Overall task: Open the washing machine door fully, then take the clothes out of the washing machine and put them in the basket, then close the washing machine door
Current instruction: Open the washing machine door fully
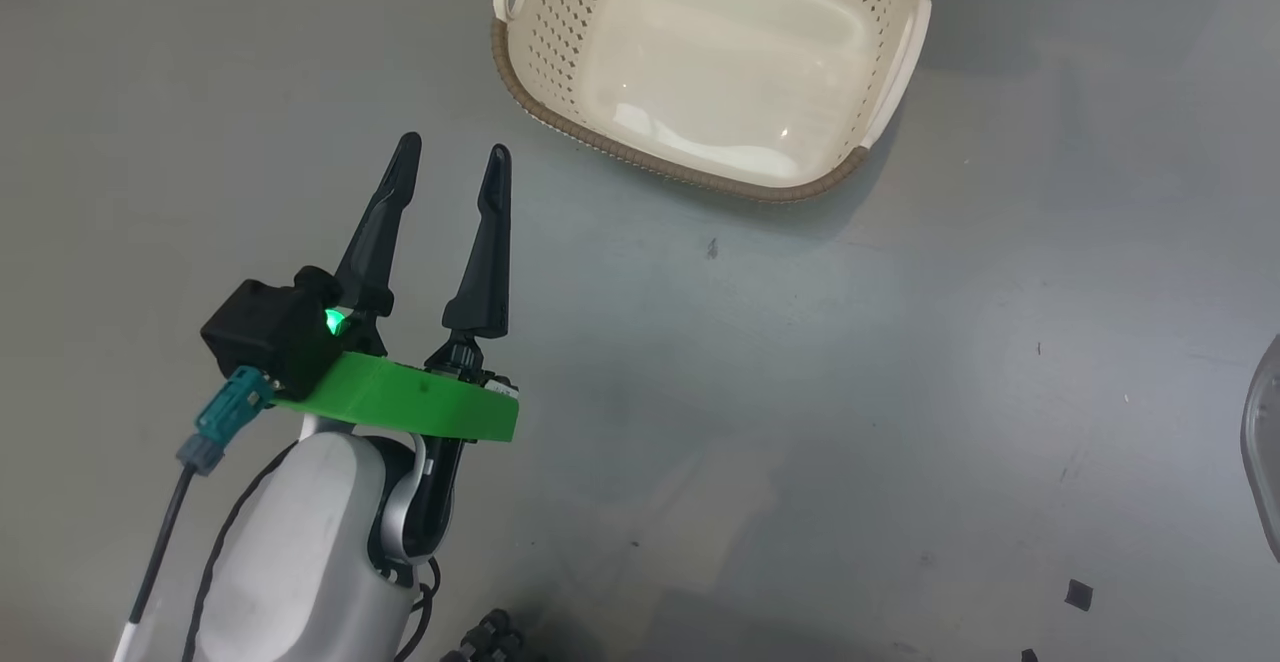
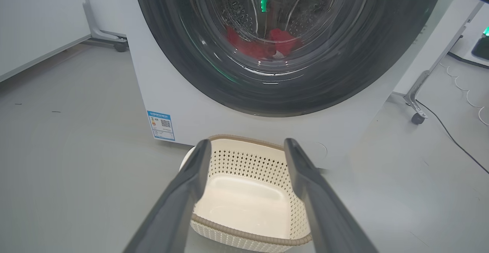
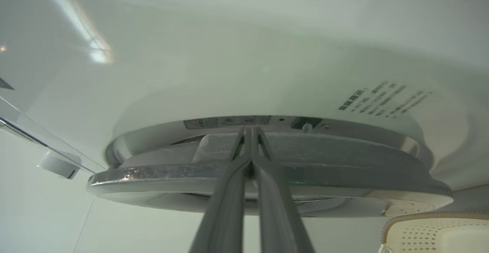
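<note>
Right gripper (image 3: 250,131), fingers pinched shut and empty, sits at the washing machine door (image 3: 344,157) rim (looks stiff, slick: hook behind that edge), left gripper (image 1: 455,154) gaping, empty.

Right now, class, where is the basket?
In the left wrist view, the basket sits on the floor at the foot of the washing machine, below its round door.

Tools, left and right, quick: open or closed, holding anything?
Left tool: open, empty.
Right tool: closed, empty, tips at the washing machine door rim.
</note>
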Motion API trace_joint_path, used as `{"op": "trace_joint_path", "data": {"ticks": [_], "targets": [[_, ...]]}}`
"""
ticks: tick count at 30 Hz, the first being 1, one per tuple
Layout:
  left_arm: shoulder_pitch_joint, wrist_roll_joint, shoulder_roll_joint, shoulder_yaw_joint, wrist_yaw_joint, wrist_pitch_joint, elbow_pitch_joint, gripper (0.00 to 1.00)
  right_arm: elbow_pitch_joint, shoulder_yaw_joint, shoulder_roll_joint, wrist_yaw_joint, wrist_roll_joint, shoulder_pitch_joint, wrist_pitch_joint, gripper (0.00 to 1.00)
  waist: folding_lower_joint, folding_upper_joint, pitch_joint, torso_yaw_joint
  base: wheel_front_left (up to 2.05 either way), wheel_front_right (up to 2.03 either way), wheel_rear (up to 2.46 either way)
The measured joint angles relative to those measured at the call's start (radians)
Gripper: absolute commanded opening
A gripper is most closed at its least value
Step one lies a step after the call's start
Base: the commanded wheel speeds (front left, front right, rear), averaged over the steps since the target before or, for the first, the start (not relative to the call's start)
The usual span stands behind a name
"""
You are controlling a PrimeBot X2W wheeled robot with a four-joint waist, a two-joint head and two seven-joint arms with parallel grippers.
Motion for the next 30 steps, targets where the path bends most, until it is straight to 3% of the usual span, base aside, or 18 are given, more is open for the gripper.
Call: {"op": "trace_joint_path", "data": {"ticks": [30], "targets": [[0.000, -0.033, -0.005, -0.056, 0.007, 0.000, 0.012, 1.00, 0.246, -0.040, -0.026, -0.020, 0.113, -0.204, 0.174, 0.00, 0.0000, 0.0000, 0.029, 0.051, 0.00, 0.00, 0.00]]}}
